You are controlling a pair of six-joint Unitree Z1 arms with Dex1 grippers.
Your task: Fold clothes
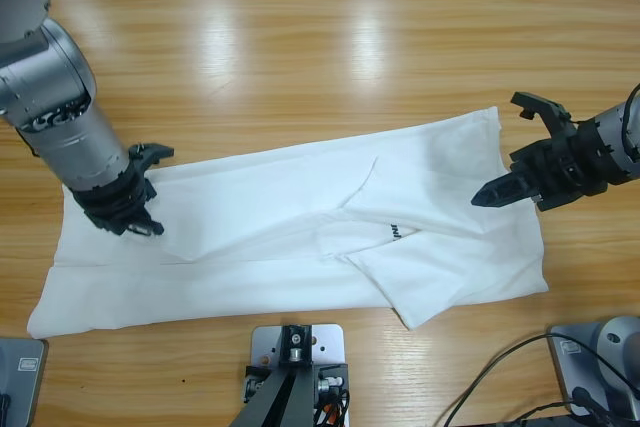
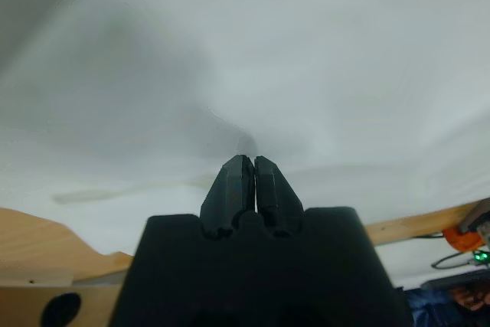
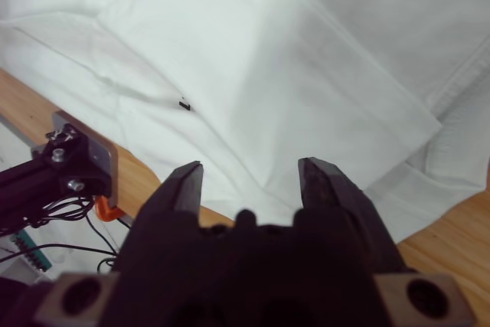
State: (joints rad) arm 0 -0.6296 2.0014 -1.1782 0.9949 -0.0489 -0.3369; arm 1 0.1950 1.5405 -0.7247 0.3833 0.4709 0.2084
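While the white T-shirt (image 1: 290, 237) lies spread lengthwise across the middle of the wooden surface (image 1: 300, 57), partly folded, both arms stand at its ends.

Item: T-shirt. One flap already turned over its middle, small dark lettering (image 1: 396, 234) showing at the fold edge; the end away from the lettering lies flat and wide.

Item: left hand (image 1: 133, 209). At the shirt's end farthest from the lettering, low against the cloth, jaws pressed together; whether a pinch of fabric lies between them cannot be told.

Item: right hand (image 1: 518, 147). Over the shirt's other end, near the lettering, jaws spread, holding nothing.

Step in hand, as judged: mid-fold, smoothing the cloth with the closed left hand.

Next move calls for: left hand sliding on over the cloth towards the front edge, right hand waiting, so the earlier flap is not dragged.
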